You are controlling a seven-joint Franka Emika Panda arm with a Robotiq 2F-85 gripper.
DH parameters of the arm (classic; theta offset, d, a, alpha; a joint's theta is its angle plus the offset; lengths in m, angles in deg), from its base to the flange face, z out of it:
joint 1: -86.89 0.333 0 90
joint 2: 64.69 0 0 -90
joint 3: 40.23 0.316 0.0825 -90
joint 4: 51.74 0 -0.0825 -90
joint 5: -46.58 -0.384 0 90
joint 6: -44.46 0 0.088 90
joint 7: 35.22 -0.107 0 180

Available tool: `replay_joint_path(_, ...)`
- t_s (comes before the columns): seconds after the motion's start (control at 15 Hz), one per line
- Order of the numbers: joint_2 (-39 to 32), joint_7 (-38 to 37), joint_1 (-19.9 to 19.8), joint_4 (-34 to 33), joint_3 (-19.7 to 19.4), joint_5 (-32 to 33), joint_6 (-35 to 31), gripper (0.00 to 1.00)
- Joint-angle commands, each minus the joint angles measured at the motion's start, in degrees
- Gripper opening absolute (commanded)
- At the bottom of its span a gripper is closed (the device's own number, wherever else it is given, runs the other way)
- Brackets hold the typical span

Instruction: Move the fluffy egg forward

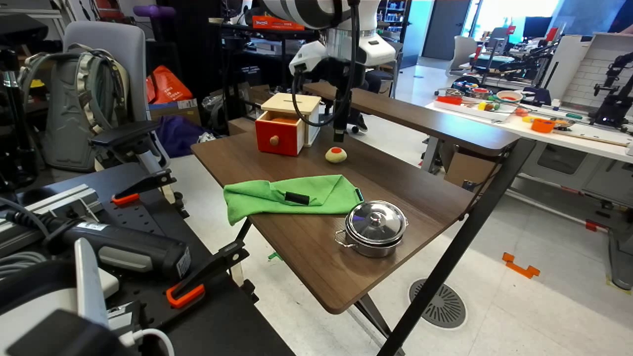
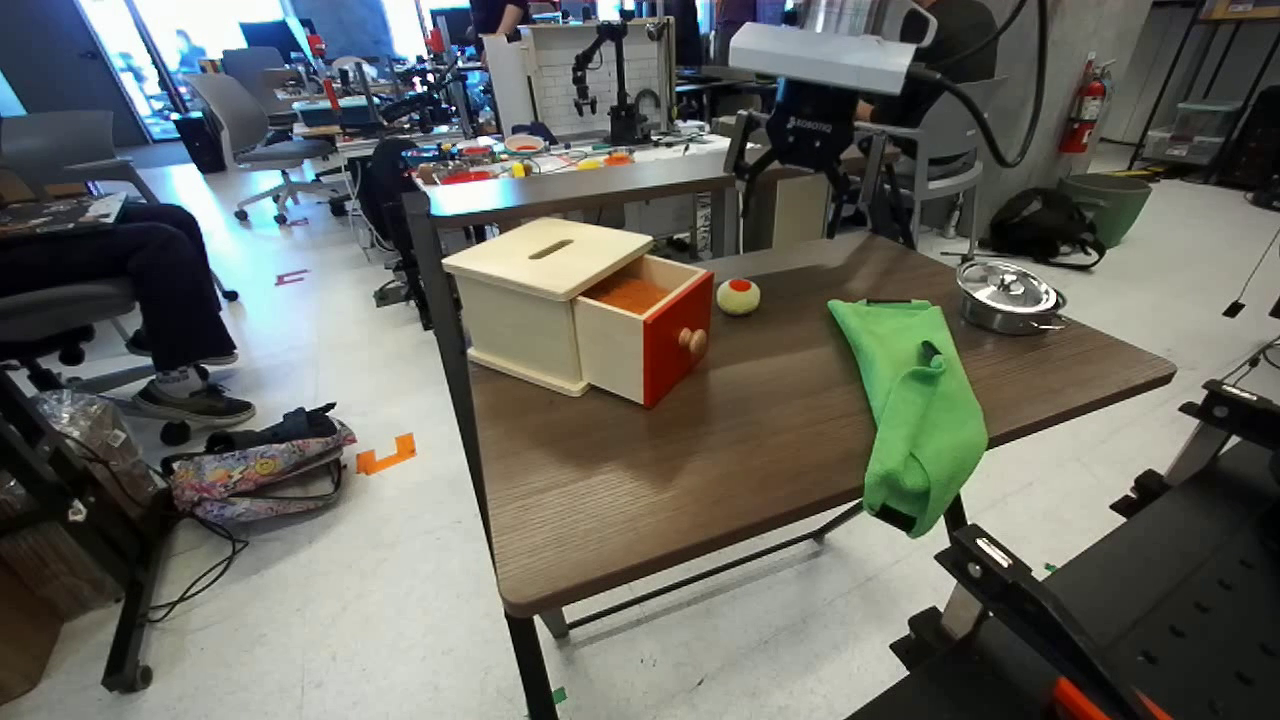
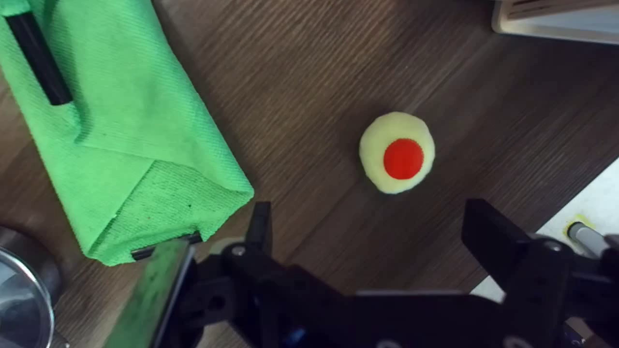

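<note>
In the wrist view, the two dark fingers [image 3: 486, 227] of my pincer [image 3: 370, 220] stand wide apart, with a broad gap between them. The fluffy egg [image 3: 396, 152] lies on the table [image 3: 309, 145]; it is a pale yellow, roundish lump with a round red patch [image 3: 405, 161], which faces this camera. In this picture it is located beyond the gap, apart from both fingers. To its left lies a folded green cloth [image 3: 125, 121], with bare wood between.

In an exterior view, my pincer points downward, and its end appears just above the egg; how high it really is, I cannot tell from here. Near the egg stands a wooden box [image 1: 284, 103], whose drawer [image 1: 277, 138] with red front is drawn out; a strip of table separates egg and box. The cloth lies across the table, and one end of it passes over the edge. Just beside it stands a metal pot [image 1: 374, 250], upright, with its lid [image 1: 378, 225] on.

In an exterior view, the box shows a slot [image 2: 551, 248] in its top, and the inside of the drawer is orange. The egg appears here between the drawer and the cloth. My fingers are spread, higher than the table top.
</note>
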Motion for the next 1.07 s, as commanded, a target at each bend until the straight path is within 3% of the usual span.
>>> replay_joint_path(0.0, -6.78, -4.5, 2.15, -9.13, -1.8, 1.39, 0.81, 1.0)
replay_joint_path(0.4, -14.05, -8.47, 4.43, -18.12, -3.37, 3.98, 3.31, 1.0)
replay_joint_path(0.8, -17.74, -8.9, 4.98, -22.42, -2.82, 6.56, 7.97, 1.0)
replay_joint_path(0.87, -18.05, -8.55, 4.96, -22.85, -2.52, 6.83, 9.24, 0.75)
replay_joint_path(0.93, -18.35, -8.38, 5.03, -23.21, -2.39, 7.08, 9.93, 0.74)
replay_joint_path(1.0, -18.55, -8.11, 4.92, -23.67, -2.07, 7.11, 11.01, 0.65)
